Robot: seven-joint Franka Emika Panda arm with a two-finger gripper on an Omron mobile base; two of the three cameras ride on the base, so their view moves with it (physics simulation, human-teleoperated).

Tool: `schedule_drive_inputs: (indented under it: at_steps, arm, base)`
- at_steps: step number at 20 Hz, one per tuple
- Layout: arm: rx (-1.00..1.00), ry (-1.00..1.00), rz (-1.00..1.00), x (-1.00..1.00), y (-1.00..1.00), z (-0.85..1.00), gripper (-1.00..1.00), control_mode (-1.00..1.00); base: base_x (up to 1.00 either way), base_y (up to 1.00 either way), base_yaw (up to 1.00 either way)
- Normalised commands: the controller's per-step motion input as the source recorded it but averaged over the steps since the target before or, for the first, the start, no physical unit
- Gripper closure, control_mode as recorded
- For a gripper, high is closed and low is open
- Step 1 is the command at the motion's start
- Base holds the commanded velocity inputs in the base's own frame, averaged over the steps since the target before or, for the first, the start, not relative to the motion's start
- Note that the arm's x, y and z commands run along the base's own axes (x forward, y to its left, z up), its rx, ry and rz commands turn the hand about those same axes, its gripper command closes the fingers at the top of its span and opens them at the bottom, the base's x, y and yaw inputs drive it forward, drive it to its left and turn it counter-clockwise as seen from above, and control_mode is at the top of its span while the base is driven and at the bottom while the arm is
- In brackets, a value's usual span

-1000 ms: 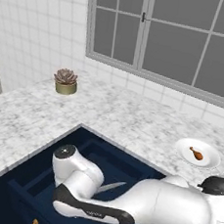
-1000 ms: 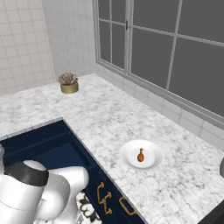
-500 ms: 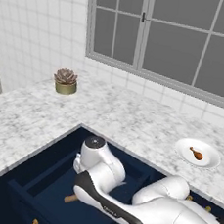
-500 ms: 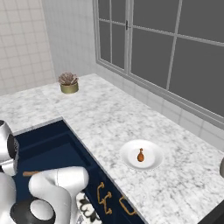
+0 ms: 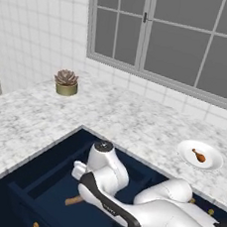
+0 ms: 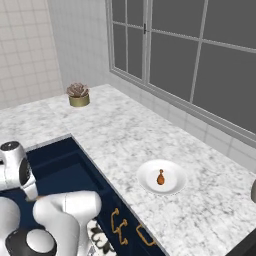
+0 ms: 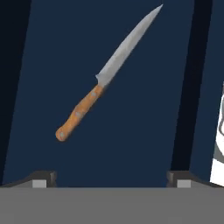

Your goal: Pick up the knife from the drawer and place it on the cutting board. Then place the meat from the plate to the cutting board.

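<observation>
Hand view showed the jaws spread wide, the two dark tips standing far apart at the bottom, with the gripper [image 7: 111, 178] holding and touching nothing. The knife [image 7: 103, 78] lay flat on the dark blue floor of the drawer [image 7: 144, 131], beyond the tips and clear of them. Its slim silver-grey blade tapered to a fine point, and its light brown wooden handle had a rounded end with small rivets. It lay on a slant across the compartment, between two darker strips of the drawer's walls.

In the left base view the drawer [image 5: 53, 176] stood open below the bench [image 5: 125, 119], a shallow navy box with a divider, and the white arm bent down into it. The brown handle of the knife [image 5: 74, 200] peeked out beside the arm. The bench was speckled grey-white marble. On it sat the round white plate [image 5: 200, 155], smooth and shallow, with the small orange-brown meat [image 5: 198, 155] in its middle. A small succulent [image 5: 66, 81] in a brass-coloured pot stood near the tiled wall.

In the right base view, gold handles [image 6: 118, 226] curved on the closed cabinet fronts under the bench.
</observation>
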Motion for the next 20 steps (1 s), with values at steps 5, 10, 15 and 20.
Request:
schedule_drive_inputs:
  at_steps: [5, 10, 15, 20]
  arm:
    - [-0.09, 0.02, 0.34, 0.18, 0.14, -0.43, -1.00, -1.00]
    - [-0.05, 0.01, 0.02, 0.03, 0.33, -0.11, -1.00, -1.00]
    - [-0.04, 0.00, 0.00, 0.13, 0.22, -0.25, -1.00, -1.00]
    - [0.00, -0.02, 0.00, 0.16, 0.00, -0.28, -1.00, -1.00]
  base:
    - [0.00, 0.00, 0.00]
    - [0.00, 0.00, 0.00]
    - [0.00, 0.00, 0.00]
    - [0.00, 0.00, 0.00]
